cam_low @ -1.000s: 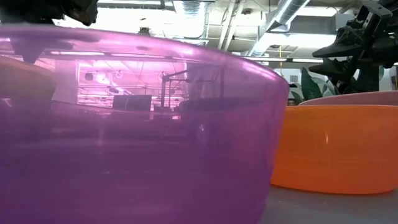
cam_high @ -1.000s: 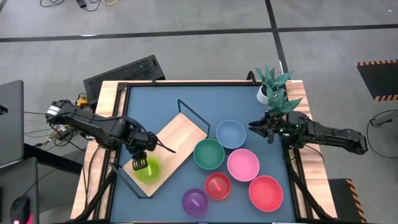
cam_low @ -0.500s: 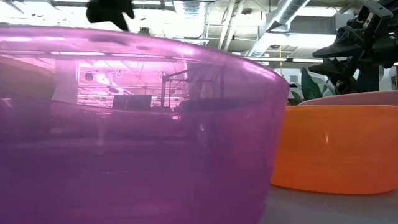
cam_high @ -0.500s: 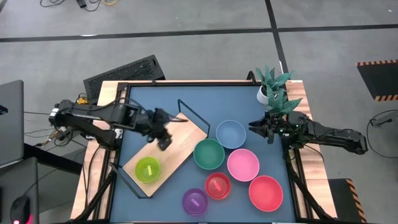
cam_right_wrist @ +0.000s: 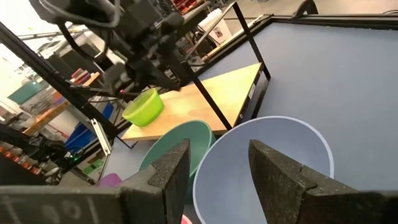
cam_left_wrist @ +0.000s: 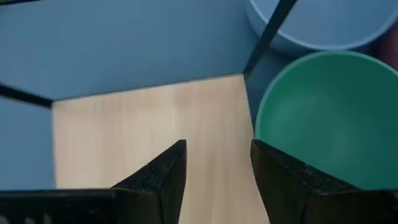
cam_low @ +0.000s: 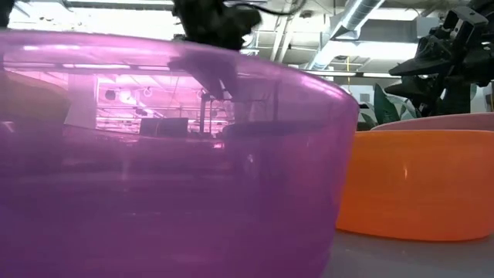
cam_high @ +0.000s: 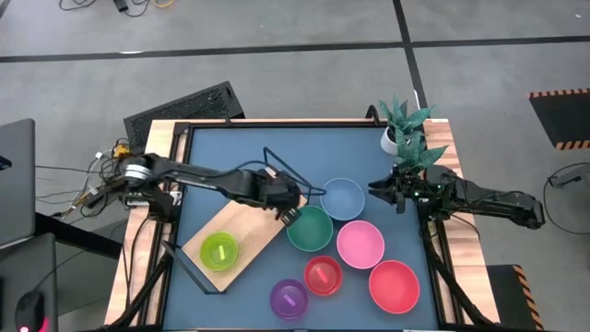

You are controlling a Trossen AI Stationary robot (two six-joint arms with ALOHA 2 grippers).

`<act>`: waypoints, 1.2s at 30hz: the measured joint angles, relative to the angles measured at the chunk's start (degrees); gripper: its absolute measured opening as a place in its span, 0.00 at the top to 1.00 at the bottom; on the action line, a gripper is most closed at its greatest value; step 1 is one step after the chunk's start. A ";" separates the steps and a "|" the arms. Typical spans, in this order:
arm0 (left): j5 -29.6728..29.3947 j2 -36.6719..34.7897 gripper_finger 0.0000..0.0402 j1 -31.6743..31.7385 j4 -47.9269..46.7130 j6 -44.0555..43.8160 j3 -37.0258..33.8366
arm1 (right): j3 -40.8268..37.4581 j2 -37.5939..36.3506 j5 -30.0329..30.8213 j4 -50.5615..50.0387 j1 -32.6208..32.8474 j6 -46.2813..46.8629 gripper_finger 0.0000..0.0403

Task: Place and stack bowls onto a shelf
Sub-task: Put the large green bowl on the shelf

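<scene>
The shelf (cam_high: 247,227), a light wooden board with a black wire frame, lies slantwise on the blue table. A lime green bowl (cam_high: 219,250) stands on its near-left end. My left gripper (cam_high: 288,210) hovers open over the shelf's far-right end (cam_left_wrist: 155,124), beside the dark green bowl (cam_left_wrist: 329,118), with nothing between its fingers. The blue bowl (cam_high: 342,198), pink bowl (cam_high: 359,243), large red bowl (cam_high: 395,285), small red bowl (cam_high: 323,275) and purple bowl (cam_high: 289,298) stand on the table. My right gripper (cam_high: 380,189) waits open at the right edge, facing the blue bowl (cam_right_wrist: 267,162).
A green plant in a white pot (cam_high: 403,129) stands at the far right corner, just beyond my right arm. A black slab (cam_high: 184,106) lies off the table's far left corner. The purple bowl (cam_low: 154,154) fills most of the low view.
My left gripper has come away from the lime green bowl, which stays on the shelf's near-left end. It has swung along the shelf toward the table's right and a little toward the far edge, turning as it went, to a spot beside the dark green bowl.
</scene>
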 joint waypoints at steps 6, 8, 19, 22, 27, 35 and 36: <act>1.44 5.52 0.60 0.20 3.58 -0.84 0.19 | 0.00 -0.01 -0.04 -0.81 0.00 0.00 0.53; 1.61 6.60 0.60 0.20 3.58 -0.97 0.19 | 0.00 0.00 -0.06 -1.19 0.00 0.00 0.53; 5.50 7.28 0.63 0.04 5.70 0.84 0.23 | 0.00 -0.02 -0.06 -1.50 0.00 0.02 0.53; 6.20 8.37 0.65 -0.29 5.70 0.83 0.09 | 0.00 -0.02 -0.08 -1.54 0.04 0.14 0.53; 8.68 10.21 0.68 -0.35 6.90 0.80 0.14 | 0.00 -0.02 -0.10 -2.20 0.13 0.17 0.53; 10.66 10.16 0.85 -0.24 6.86 0.77 1.59 | 0.00 -0.02 -0.10 -2.35 0.09 0.13 0.53; 10.74 10.14 0.89 -0.24 7.09 1.08 2.06 | 0.00 -0.02 -0.12 -2.33 0.09 0.13 0.53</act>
